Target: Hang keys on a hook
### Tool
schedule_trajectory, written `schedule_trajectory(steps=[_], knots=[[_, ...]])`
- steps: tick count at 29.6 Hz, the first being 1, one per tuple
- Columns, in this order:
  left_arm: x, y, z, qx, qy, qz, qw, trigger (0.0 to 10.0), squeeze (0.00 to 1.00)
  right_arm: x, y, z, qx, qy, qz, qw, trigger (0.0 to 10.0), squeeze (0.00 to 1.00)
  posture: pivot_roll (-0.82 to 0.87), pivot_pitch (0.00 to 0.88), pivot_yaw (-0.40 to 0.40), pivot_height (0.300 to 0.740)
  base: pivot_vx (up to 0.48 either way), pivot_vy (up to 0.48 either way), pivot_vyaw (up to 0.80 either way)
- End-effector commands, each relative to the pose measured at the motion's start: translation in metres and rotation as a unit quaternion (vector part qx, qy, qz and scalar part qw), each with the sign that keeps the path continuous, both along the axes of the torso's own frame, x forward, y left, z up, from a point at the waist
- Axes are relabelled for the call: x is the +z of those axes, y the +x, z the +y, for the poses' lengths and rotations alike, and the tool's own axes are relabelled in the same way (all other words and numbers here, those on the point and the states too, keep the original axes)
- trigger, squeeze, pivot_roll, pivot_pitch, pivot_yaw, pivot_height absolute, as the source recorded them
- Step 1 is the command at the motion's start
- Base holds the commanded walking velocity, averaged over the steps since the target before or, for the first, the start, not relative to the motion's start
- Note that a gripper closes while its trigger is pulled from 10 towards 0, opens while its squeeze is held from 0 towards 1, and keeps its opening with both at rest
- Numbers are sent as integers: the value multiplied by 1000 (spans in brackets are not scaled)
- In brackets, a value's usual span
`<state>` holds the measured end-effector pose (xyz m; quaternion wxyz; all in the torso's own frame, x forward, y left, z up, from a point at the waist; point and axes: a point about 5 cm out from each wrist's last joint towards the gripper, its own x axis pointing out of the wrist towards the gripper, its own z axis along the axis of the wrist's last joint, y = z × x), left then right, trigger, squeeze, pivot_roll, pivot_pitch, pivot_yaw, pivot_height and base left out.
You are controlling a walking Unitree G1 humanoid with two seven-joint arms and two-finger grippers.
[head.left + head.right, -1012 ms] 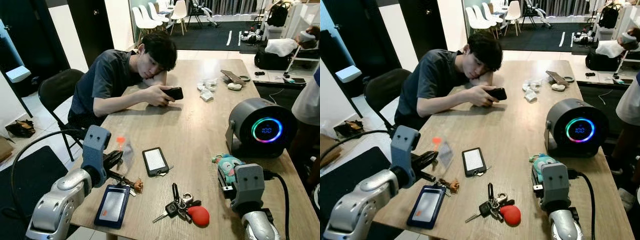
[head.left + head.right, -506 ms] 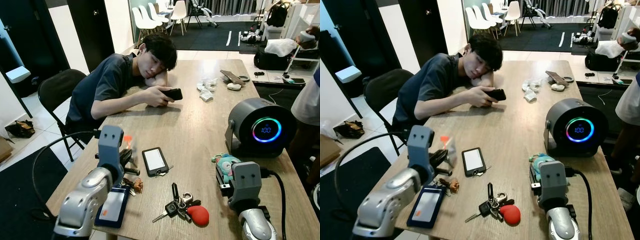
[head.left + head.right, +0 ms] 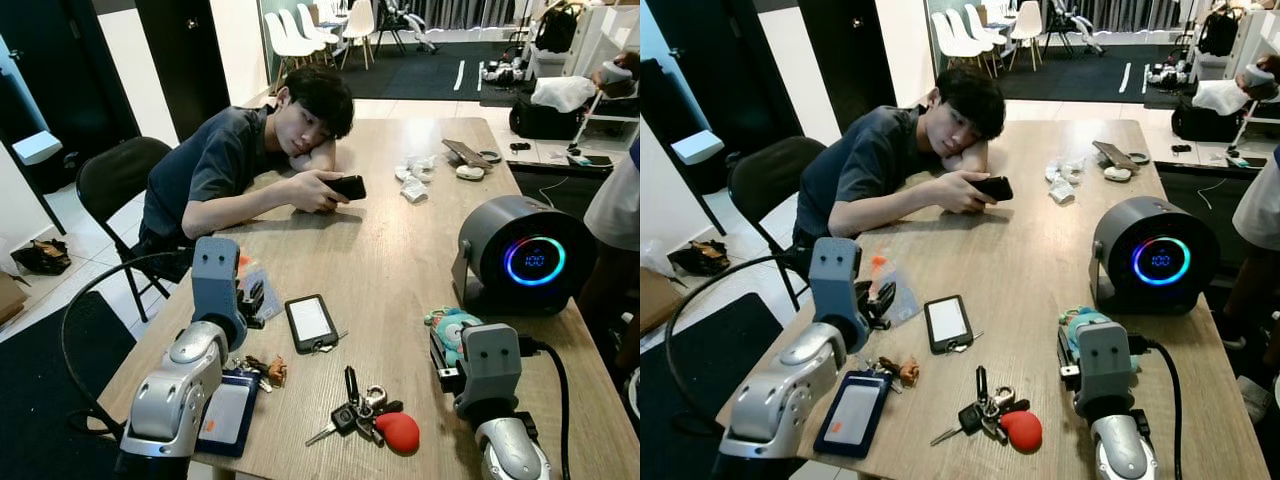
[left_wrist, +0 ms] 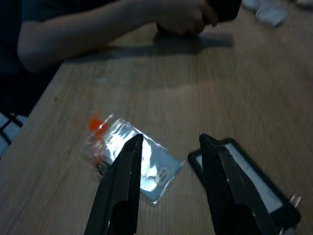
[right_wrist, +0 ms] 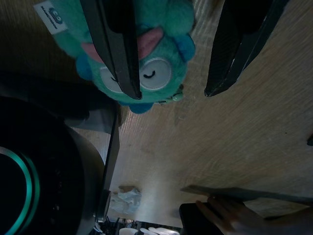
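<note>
Left wrist view shows my left hand [image 4: 168, 147] with its fingers spread, over a clear bag [image 4: 132, 159] and just beside a black device [image 4: 244, 181] on the tabletop [image 3: 400, 240]. My right hand [image 5: 171, 83] is also spread, one finger across a teal plush [image 5: 142, 54] next to a round speaker [image 3: 525, 255]. Keys [image 3: 355, 410] with a red fob lie flat near the front edge, between both arms, untouched. A badge holder [image 3: 225, 410] lies left of them. A person [image 3: 250, 150] leans on the far side with a phone [image 3: 348, 186].
</note>
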<state>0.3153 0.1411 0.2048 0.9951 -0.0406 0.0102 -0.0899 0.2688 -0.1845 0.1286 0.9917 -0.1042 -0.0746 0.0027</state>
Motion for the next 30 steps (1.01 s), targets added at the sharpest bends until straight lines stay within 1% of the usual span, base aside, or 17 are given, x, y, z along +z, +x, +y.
schedule_trajectory(steps=[1, 3, 4, 6, 8, 10, 11, 12, 14, 16, 17, 19, 20, 22, 23, 25, 30], knots=[[7, -2, 13, 13, 1, -17, 1000, 10000, 0, -6, -1, 4, 6, 3, 8, 1000, 10000, 0, -7, 115, 107, 740, 0, 0, 0], [8, -3, 16, 8, 4, -20, 1000, 10000, 0, -6, -1, 4, 7, 3, 8, 1000, 10000, 0, -6, 117, 106, 740, 0, 0, 0], [8, -6, 15, -22, 8, -20, 1000, 10000, 0, -6, -1, 4, 8, 3, 9, 1000, 10000, 0, -3, 118, 105, 740, 0, 0, 0], [1, -18, 12, -119, 68, -19, 990, 10000, 0, -6, -1, 5, 9, 3, 9, 1000, 10000, 0, -4, 120, 105, 740, 0, 0, 0], [-1, -22, 11, -144, 83, -16, 986, 10000, 0, -6, -1, 5, 9, 3, 9, 1000, 10000, 0, -4, 120, 105, 740, 0, 0, 0], [-16, -34, 20, -181, 151, 14, 972, 10000, 0, -6, -2, 4, 8, 2, 10, 1000, 10000, 0, -2, 127, 108, 740, 0, 0, 0], [-16, -34, 20, -181, 151, 14, 972, 10000, 0, -6, -2, 4, 8, 2, 10, 1000, 10000, 0, -2, 127, 108, 740, 0, 0, 0], [-26, -42, 28, -201, 193, 51, 959, 10000, 0, -7, -3, 2, 6, 1, 11, 1000, 10000, 0, 0, 130, 109, 740, 0, 0, 0], [-28, -45, 30, -204, 200, 64, 956, 10000, 0, -7, -3, 2, 6, 1, 11, 1000, 10000, 0, 0, 130, 109, 740, 0, 0, 0], [-25, -63, 27, -271, 192, 76, 940, 10000, 0, -7, -4, 1, 5, 1, 12, 1000, 10000, 0, 4, 132, 107, 740, 0, 0, 0], [-25, -63, 27, -271, 192, 76, 940, 10000, 0, -7, -4, 1, 5, 1, 12, 1000, 10000, 0, 4, 132, 107, 740, 0, 0, 0], [-25, -81, 21, -335, 195, 86, 918, 10000, 0, -8, -4, 1, 5, 1, 14, 1000, 10000, 0, 12, 133, 106, 740, 0, 0, 0], [-25, -81, 21, -335, 195, 86, 918, 10000, 0, -8, -4, 1, 5, 1, 14, 1000, 10000, 0, 12, 133, 106, 740, 0, 0, 0], [-29, -92, 17, -370, 201, 95, 902, 10000, 0, -9, -3, 2, 7, 1, 15, 1000, 10000, 0, 15, 133, 105, 740, 0, 0, 0], [-29, -92, 17, -370, 201, 95, 902, 10000, 0, -9, -3, 2, 7, 1, 15, 1000, 10000, 0, 15, 133, 105, 740, 0, 0, 0], [-42, -102, 12, -399, 208, 112, 886, 10000, 0, -8, -2, 4, 9, 1, 14, 1000, 10000, 0, 11, 136, 105, 740, 0, 0, 0], [-53, -101, 5, -395, 200, 124, 888, 10000, 0, -9, -3, 3, 9, 1, 17, 1000, 10000, 0, 12, 138, 103, 740, 0, 0, 0]])
